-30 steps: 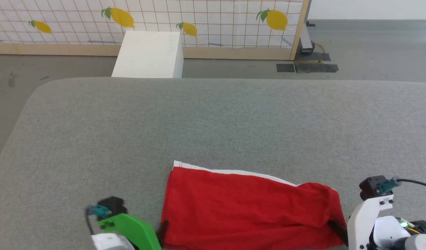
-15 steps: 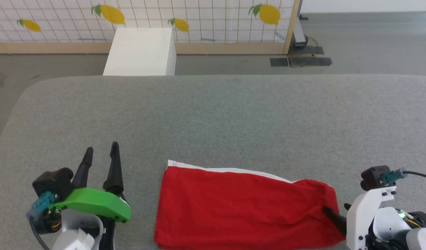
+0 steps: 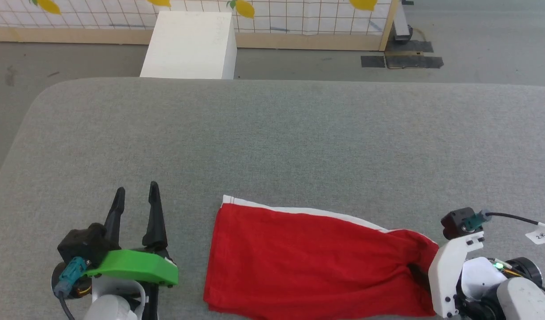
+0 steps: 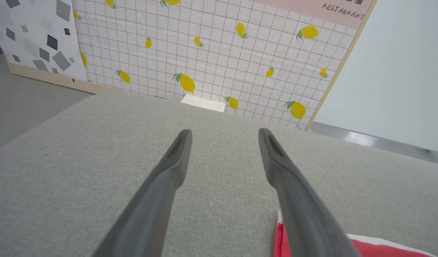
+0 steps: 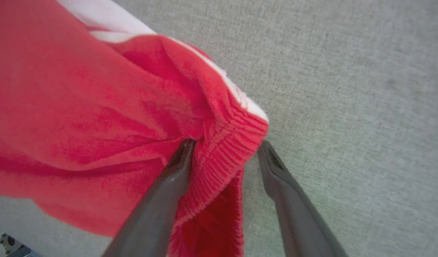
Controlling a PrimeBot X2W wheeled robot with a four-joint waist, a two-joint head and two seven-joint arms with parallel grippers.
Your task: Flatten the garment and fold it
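— Our left tool [image 3: 137, 189] first: from the head we see its fingers spread over bare counter [image 3: 272, 133], just left of the garment [image 3: 317, 258].
— And the garment lies near our edge, long axis left to right, white trim [image 3: 246, 203] on the far side, right end bunched beside our right arm [image 3: 450, 262].
— Our left wrist agrees: jaws apart, nothing between them, a red corner at lower right.
— Our right wrist has the right tool [image 5: 226, 144] spread too, the ribbed hem [image 5: 222, 160] between its fingers, one tip tucked in a fold.
— So we judge the right arm nearer; closing there would let us pull along that axis.
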